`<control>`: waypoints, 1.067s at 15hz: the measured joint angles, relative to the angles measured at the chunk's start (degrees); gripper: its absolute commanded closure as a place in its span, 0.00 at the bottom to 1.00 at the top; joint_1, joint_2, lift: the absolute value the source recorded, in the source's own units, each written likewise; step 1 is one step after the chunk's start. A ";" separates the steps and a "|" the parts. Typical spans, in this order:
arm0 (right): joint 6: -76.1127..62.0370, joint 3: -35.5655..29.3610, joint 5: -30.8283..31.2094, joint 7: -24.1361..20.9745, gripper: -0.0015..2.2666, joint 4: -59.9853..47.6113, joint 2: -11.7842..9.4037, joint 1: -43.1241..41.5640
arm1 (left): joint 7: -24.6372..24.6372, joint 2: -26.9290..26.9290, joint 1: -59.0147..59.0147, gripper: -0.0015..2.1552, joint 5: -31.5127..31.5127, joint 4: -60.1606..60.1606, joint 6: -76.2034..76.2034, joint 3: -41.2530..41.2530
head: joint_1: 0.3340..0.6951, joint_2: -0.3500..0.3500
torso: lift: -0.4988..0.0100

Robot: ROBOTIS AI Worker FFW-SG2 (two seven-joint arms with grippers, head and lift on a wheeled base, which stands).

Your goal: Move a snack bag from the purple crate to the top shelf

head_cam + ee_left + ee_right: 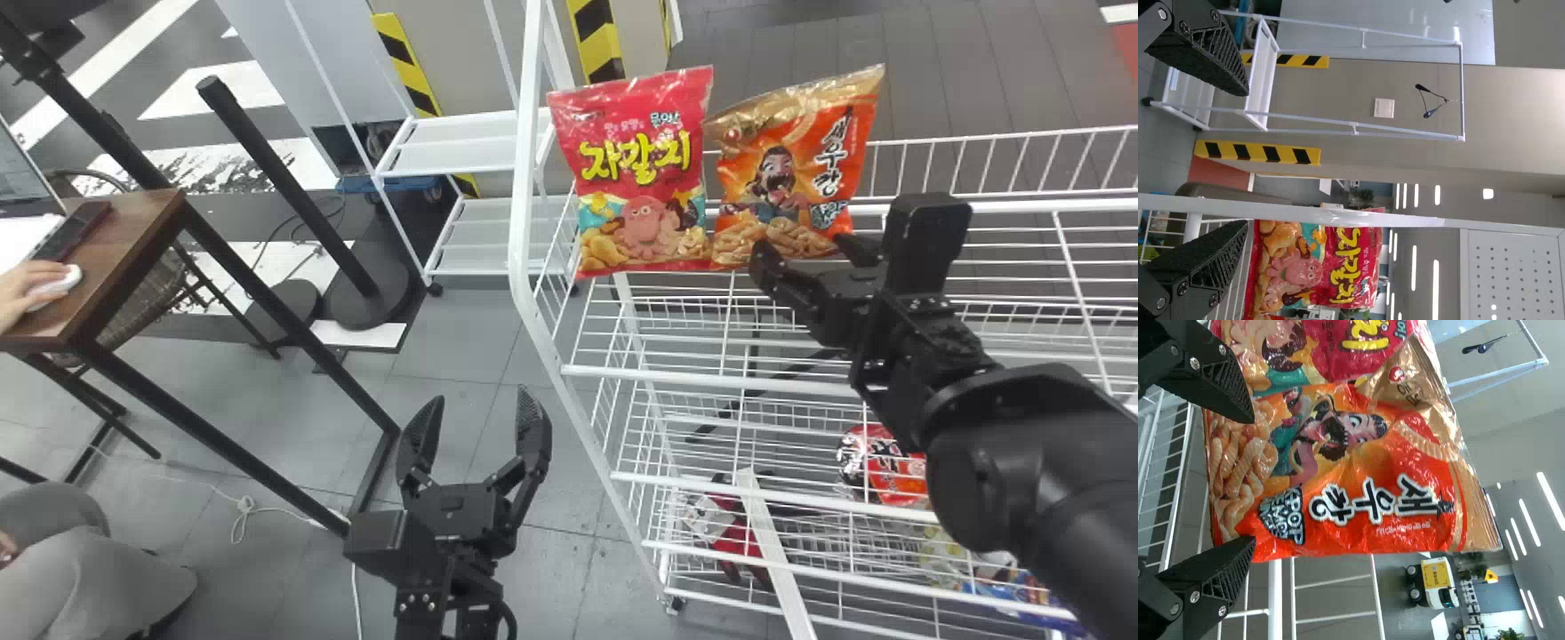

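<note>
Head view: orange snack bag [787,173] upright on the top shelf [658,377], just past my right gripper [805,249], jaws spread; left gripper [475,411], jaws open.
Left wrist: red bag [1315,267] beyond my jaws.
Right wrist: orange snack bag ahead of my jaws.

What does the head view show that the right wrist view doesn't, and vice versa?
Head view: the wooden table, white computer mouse and red package low in the white wire rack.
Right wrist view: the yellow-and-white vehicle and ceiling lights.
Both: the red snack bag, orange snack bag, rack and right gripper, its jaws open.
</note>
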 measured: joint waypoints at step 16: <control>5.67 -1.50 1.18 -1.08 0.08 -7.85 0.00 2.55 | -0.07 0.00 0.03 0.06 0.00 -0.09 0.08 0.04 | 1.00 1.00 | 0.98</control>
